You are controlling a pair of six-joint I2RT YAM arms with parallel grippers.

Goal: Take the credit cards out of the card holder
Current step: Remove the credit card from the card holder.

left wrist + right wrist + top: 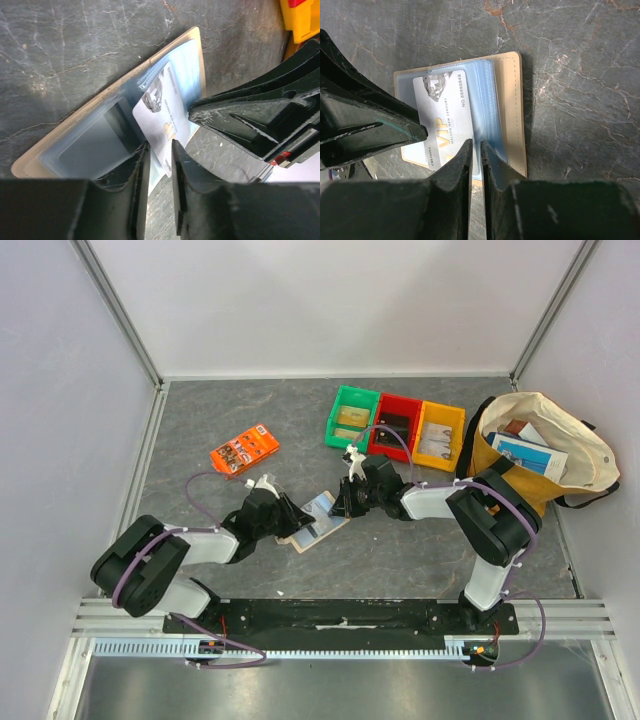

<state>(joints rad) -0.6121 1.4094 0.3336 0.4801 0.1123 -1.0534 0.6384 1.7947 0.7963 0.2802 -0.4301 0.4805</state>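
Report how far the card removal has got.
Done: the card holder lies open on the table, and one credit card sticks partway out of its clear sleeve. In hand: the right tool pinches the card's edge while the left tool straddles that card with jaws apart. Left: no card lies free yet; that card and any others in the sleeves must come out.

Matt tan card holder [515,100], glossy plastic sleeves [95,135], veined stone-look table [580,60]
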